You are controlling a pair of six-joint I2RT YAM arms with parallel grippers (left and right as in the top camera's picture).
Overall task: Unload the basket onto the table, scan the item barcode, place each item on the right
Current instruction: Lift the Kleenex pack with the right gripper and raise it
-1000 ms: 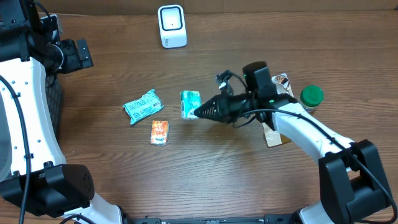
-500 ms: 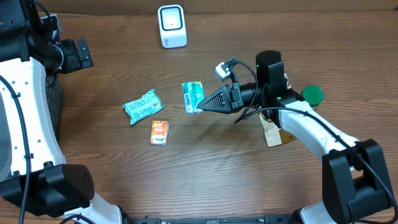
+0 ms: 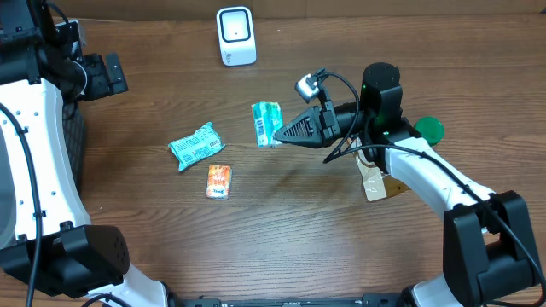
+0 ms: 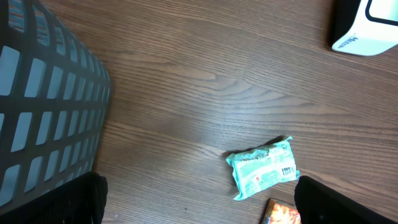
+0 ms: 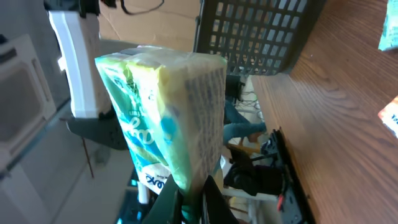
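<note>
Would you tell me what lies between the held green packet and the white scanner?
Nothing: overhead, only bare tabletop separates the green packet from the white scanner.

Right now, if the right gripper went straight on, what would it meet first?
Likely nothing: the right gripper, shut on the green packet, points left and looks lifted, so it may pass above the teal packet; depth unclear.

No wording is legible. Barcodes stand on the green packet and the held packet. The blue lettering on the scanner is blurred.
</note>
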